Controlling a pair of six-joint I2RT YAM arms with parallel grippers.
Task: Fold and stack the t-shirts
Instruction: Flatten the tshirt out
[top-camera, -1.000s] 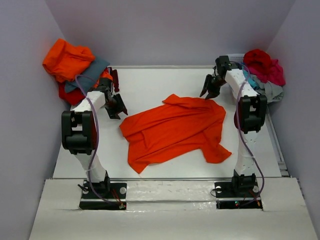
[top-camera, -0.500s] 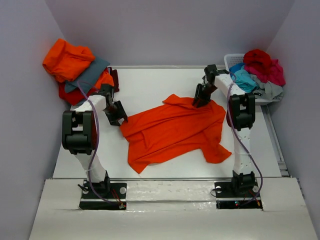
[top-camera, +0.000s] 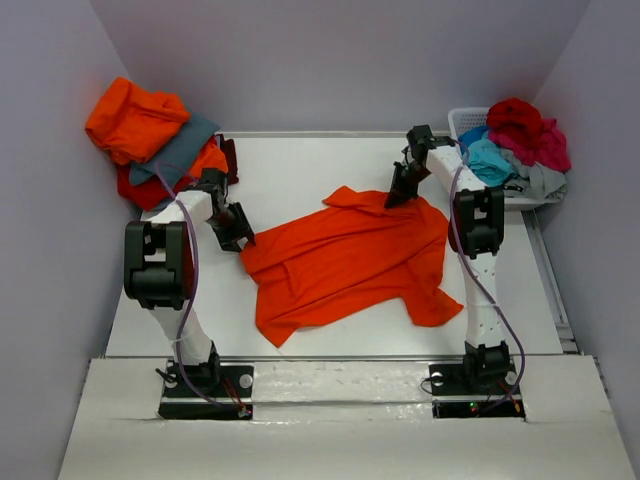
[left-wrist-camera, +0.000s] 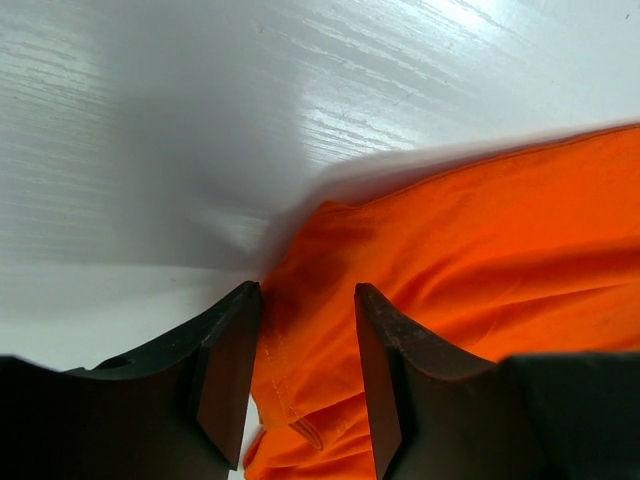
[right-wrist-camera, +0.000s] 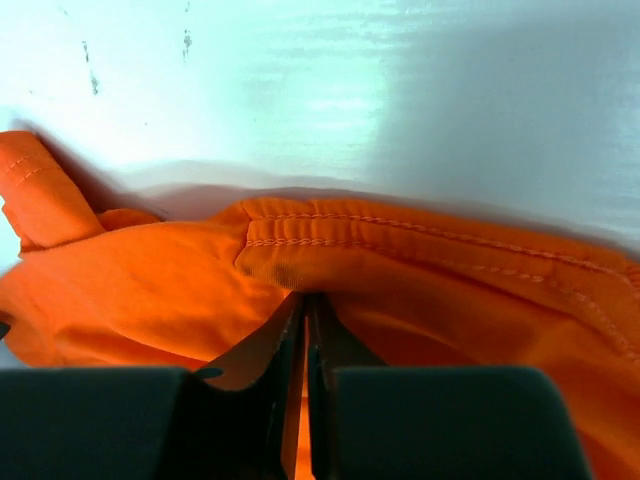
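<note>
A bright orange t-shirt (top-camera: 350, 260) lies spread and rumpled in the middle of the white table (top-camera: 300, 165). My left gripper (top-camera: 240, 238) is at the shirt's left corner. In the left wrist view its jaws (left-wrist-camera: 307, 295) stand apart, straddling a hemmed fold of the orange cloth (left-wrist-camera: 500, 240) without pinching it. My right gripper (top-camera: 396, 198) is at the shirt's far edge. The right wrist view shows that gripper (right-wrist-camera: 305, 297) shut on the cloth just under the stitched hem (right-wrist-camera: 400, 235), with a thin strip of orange caught between the jaws.
A heap of orange, grey and red shirts (top-camera: 150, 130) lies at the back left, on the table's corner. A white slatted basket (top-camera: 460, 118) at the back right holds red, turquoise and grey shirts (top-camera: 520, 135). Walls close in on three sides.
My right gripper moved slightly left and down onto the shirt's far edge and shut on the cloth. The left gripper shifted slightly onto the shirt's left corner.
</note>
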